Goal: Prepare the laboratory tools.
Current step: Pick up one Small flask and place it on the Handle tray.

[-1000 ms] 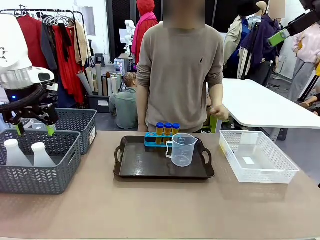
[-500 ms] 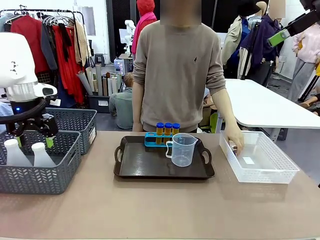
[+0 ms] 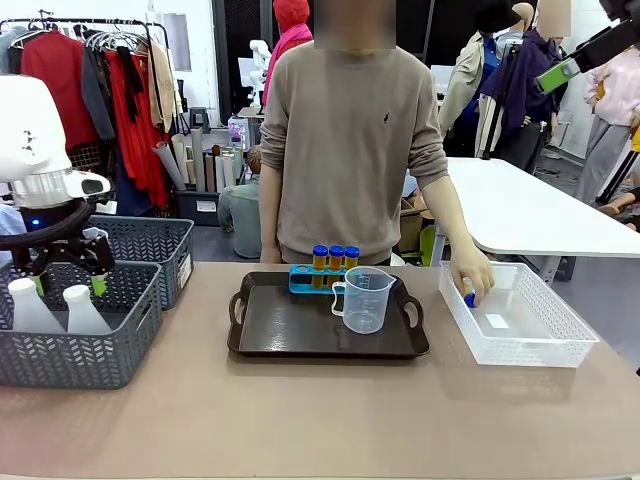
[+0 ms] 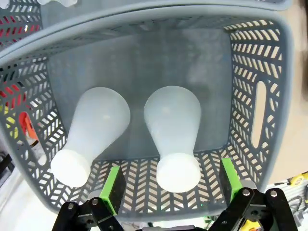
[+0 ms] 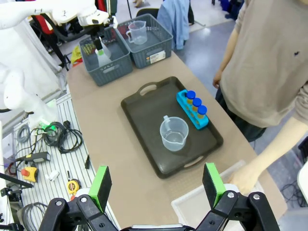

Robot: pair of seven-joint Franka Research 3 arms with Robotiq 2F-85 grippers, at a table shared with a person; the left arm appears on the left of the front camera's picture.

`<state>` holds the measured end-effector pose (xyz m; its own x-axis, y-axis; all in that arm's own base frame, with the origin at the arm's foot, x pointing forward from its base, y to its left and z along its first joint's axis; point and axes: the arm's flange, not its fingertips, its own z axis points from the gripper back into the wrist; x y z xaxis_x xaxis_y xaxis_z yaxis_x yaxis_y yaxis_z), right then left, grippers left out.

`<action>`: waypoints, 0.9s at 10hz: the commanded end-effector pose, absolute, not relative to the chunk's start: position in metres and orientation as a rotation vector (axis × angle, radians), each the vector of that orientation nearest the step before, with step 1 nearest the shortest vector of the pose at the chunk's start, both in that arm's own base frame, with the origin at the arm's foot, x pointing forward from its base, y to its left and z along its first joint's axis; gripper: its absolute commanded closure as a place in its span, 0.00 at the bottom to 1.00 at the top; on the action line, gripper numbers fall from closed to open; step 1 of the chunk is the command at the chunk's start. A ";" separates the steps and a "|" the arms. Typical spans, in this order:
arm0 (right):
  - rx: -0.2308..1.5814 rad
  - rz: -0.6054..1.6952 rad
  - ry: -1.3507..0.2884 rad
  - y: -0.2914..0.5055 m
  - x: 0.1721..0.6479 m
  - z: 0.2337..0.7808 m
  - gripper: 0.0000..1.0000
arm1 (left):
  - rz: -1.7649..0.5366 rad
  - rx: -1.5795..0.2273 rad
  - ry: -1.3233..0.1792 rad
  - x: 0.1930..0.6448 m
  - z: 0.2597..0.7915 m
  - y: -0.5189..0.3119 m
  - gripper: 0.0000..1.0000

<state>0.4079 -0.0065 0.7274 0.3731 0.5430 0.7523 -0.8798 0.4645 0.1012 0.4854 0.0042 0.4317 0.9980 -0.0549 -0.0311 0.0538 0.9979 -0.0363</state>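
Observation:
Two white conical flasks [image 3: 28,306] [image 3: 85,310] stand in the front grey basket [image 3: 70,360]. My left gripper [image 3: 68,285] hovers open just above them. In the left wrist view the gripper [image 4: 168,185] straddles the neck of the right flask [image 4: 173,139], beside the left flask [image 4: 94,137]. On the black tray [image 3: 280,330] sit the blue rack [image 3: 305,281] with three yellow blue-capped tubes [image 3: 336,257] and the clear beaker [image 3: 365,298]. A person's hand [image 3: 470,280] holds another blue-capped tube at the white basket [image 3: 540,330]. My right gripper [image 5: 157,185] is open, high above the table.
A second grey basket [image 3: 150,250] stands behind the first and holds another clear beaker [image 5: 137,31]. The person stands at the far edge behind the tray. Bare tabletop [image 3: 300,410] stretches in front of the tray. Cables and tools lie on the white slatted platform beside the table.
My left gripper has sunk a little toward the flasks. The person's hand went down to the white basket and now holds a blue-capped tube.

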 end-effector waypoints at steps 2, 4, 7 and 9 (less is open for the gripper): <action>0.556 0.970 -0.720 -0.004 0.407 0.729 0.00 | -0.049 -0.066 0.018 0.488 0.417 0.003 0.00; 0.556 0.970 -0.720 -0.004 0.407 0.729 0.00 | -0.038 -0.049 0.019 0.489 0.414 0.004 0.15; 0.556 0.970 -0.720 -0.004 0.407 0.729 0.00 | -0.035 -0.051 0.013 0.487 0.416 0.002 0.75; 0.556 0.970 -0.720 -0.004 0.407 0.729 0.00 | -0.031 -0.058 0.022 0.485 0.417 0.002 1.00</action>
